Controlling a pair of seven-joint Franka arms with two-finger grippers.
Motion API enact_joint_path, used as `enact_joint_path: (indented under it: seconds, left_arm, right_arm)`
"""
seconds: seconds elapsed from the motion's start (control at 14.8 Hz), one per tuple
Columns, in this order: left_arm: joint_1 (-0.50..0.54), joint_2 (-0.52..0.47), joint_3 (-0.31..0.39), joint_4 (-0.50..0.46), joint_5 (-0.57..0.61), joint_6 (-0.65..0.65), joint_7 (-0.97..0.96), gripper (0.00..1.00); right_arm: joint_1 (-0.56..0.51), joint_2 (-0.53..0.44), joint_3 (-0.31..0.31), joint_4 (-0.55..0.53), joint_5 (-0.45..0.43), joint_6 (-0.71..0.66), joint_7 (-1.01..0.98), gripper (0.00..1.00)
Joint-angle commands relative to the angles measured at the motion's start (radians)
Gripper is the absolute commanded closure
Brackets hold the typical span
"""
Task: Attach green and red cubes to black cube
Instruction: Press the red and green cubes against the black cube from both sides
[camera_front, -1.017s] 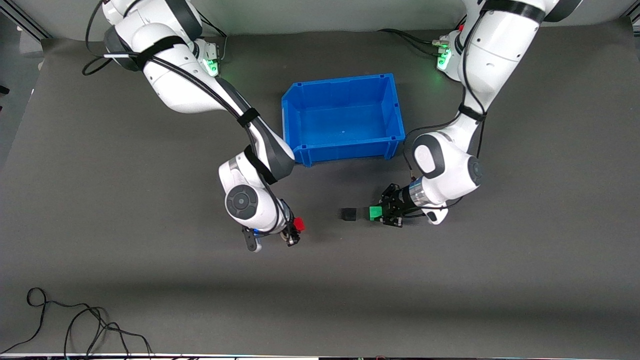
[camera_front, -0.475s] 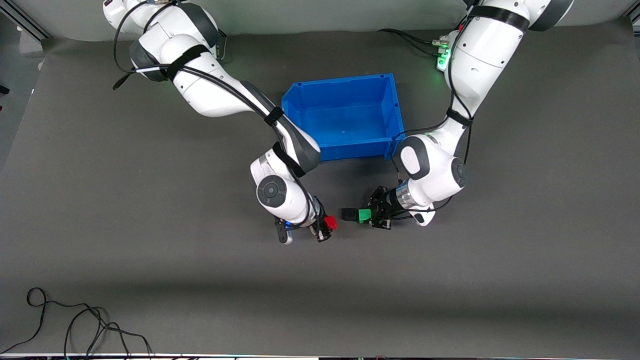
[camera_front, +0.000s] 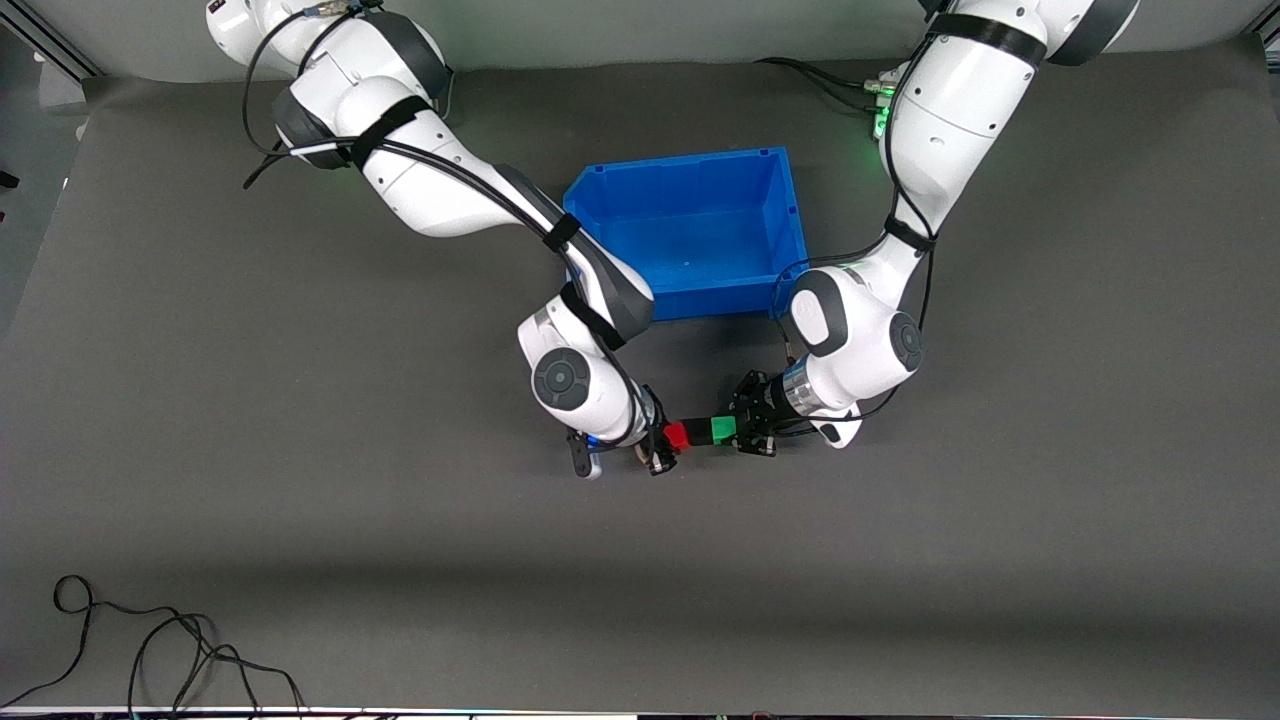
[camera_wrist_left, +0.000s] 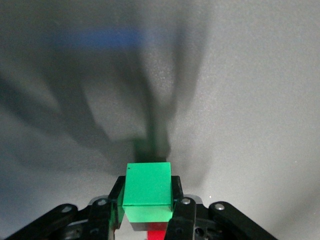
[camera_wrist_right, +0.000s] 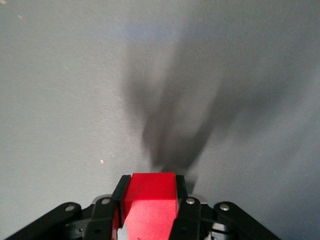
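Observation:
The black cube (camera_front: 697, 431) lies on the grey mat, nearer to the front camera than the blue bin. My left gripper (camera_front: 730, 431) is shut on the green cube (camera_front: 722, 430) and holds it against the black cube's side toward the left arm's end. My right gripper (camera_front: 670, 439) is shut on the red cube (camera_front: 677, 436) and holds it against the other side. The three cubes form one row. The left wrist view shows the green cube (camera_wrist_left: 148, 191) between the left gripper's fingers (camera_wrist_left: 176, 192), with a bit of red beneath. The right wrist view shows the red cube (camera_wrist_right: 149, 199) between the right gripper's fingers (camera_wrist_right: 121, 192).
An open blue bin (camera_front: 690, 165) stands on the mat between the two arms, farther from the front camera than the cubes. A black cable (camera_front: 150, 640) lies coiled near the mat's front edge at the right arm's end.
Both arms have moved inward toward the black cube. The green cube has closed the gap to it, and the red cube has been carried across and down above the mat and now touches it too.

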Motion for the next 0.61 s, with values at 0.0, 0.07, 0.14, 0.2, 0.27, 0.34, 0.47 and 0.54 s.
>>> enact_joint_path:
  seconds: [0.0,0.07,0.14,0.2,0.27,0.34,0.47,0.54]
  left_arm:
    - [-0.017,0.011,0.013,0.041,-0.014,0.009,-0.077,0.87]
    - [-0.015,0.010,0.013,0.046,-0.014,0.009,-0.090,0.87]
    - [-0.015,0.010,0.013,0.049,-0.014,0.009,-0.094,0.87]
    - [-0.017,0.010,0.013,0.049,-0.014,0.009,-0.094,0.87]
    - [-0.020,0.010,0.013,0.049,-0.014,0.009,-0.095,0.87]
    - [-0.020,0.010,0.013,0.051,-0.014,0.011,-0.101,0.86]
    - [-0.027,0.011,0.013,0.055,-0.013,0.009,-0.109,0.84]
    - [-0.027,0.011,0.013,0.055,-0.009,0.009,-0.108,0.71]
  right_arm:
    - [0.016,0.042,-0.004,0.043,0.020,0.029,0.019,0.86]
    - [0.016,0.047,-0.004,0.043,0.021,0.031,0.019,0.86]
    - [0.016,0.047,-0.004,0.043,0.022,0.034,0.017,0.86]
    - [0.016,0.047,-0.004,0.043,0.022,0.034,0.017,0.85]
    - [0.016,0.047,-0.004,0.043,0.022,0.034,0.017,0.84]
    - [0.016,0.047,-0.004,0.045,0.022,0.034,0.017,0.82]
    - [0.010,0.047,-0.004,0.048,0.022,0.034,0.014,0.82]
    - [0.010,0.047,-0.004,0.048,0.022,0.035,0.014,0.82]
